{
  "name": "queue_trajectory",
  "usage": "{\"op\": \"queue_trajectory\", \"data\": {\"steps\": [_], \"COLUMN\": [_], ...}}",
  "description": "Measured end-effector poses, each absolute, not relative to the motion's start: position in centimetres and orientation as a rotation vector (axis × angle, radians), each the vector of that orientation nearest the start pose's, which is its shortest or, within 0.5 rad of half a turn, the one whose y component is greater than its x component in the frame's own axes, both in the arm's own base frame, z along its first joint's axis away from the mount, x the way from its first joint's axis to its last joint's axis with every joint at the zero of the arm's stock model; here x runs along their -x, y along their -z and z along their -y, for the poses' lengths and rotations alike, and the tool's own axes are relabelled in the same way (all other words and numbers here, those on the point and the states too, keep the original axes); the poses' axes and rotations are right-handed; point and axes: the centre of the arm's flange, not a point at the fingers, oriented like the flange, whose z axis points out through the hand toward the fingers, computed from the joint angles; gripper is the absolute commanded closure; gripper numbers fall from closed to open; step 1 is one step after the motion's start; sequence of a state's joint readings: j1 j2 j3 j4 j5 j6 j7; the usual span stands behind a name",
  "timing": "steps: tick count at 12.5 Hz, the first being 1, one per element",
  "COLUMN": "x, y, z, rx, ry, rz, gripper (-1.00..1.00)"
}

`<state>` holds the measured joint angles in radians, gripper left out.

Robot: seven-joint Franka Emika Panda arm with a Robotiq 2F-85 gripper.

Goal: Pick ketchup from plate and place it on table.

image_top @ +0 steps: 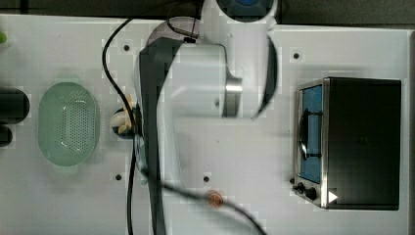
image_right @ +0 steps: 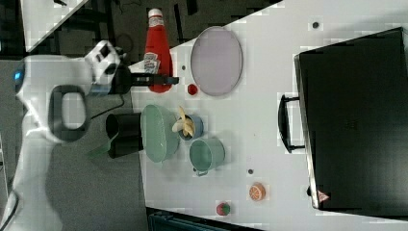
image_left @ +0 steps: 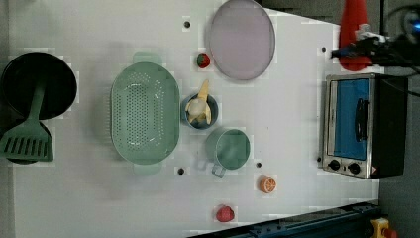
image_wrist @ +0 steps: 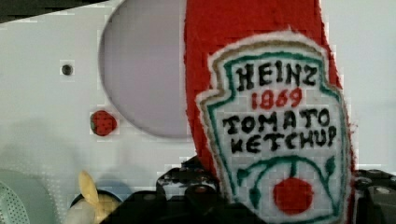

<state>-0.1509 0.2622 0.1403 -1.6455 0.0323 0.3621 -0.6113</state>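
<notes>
Top view: arm hides plate & ketchup.
Left view: ketchup (image_left: 353,29) cut off at frame edge, beside empty plate (image_left: 241,38).
Right view: gripper (image_right: 161,80) seemingly pinching bottle.
Wrist view: label fills foreground; fingers (image_wrist: 180,179) flank it.

Ketchup (image_right: 158,53) off the plate (image_right: 216,60), at the right view's left
</notes>
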Motion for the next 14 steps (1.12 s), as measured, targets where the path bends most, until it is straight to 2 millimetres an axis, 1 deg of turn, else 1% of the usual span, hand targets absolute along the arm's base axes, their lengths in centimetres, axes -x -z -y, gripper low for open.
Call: {"op": "queue_trajectory", "data": {"steps": [1,2,3,4,5,6,7,9,11,12,14], "x": [-62.7,-61.1,-59.6,-58.3,-57.2,-56.4,-55.6,-53.6,-51.6,-50.6,-49.4], "y": [-47.9,-48.5,-48.5,-47.6,-45.9,-43.8,-41.2,-35.4,-30.4,-28.2,-24.6], "z": [2.0,2.6,3.1,3.5,3.8,4.1,4.3,3.7,3.1,3.0,3.2], "rx": [3.061,3.064,3.06,3.058,3.058,3.059,3.058,3.063,3.061,3.059,3.054], "ry": [0.053,0.042,0.032,0.014,-0.008,-0.02,-0.05,-0.117,-0.146,-0.186,-0.22], "rz": [-0.358,-0.411,-0.471,-0.513,-0.536,-0.559,-0.58,-0.571,-0.578,-0.586,-0.602], "gripper": [-0.26,-0.26,-0.27,-0.27,-0.27,-0.26,-0.27,-0.26,-0.27,-0.27,-0.27]}}
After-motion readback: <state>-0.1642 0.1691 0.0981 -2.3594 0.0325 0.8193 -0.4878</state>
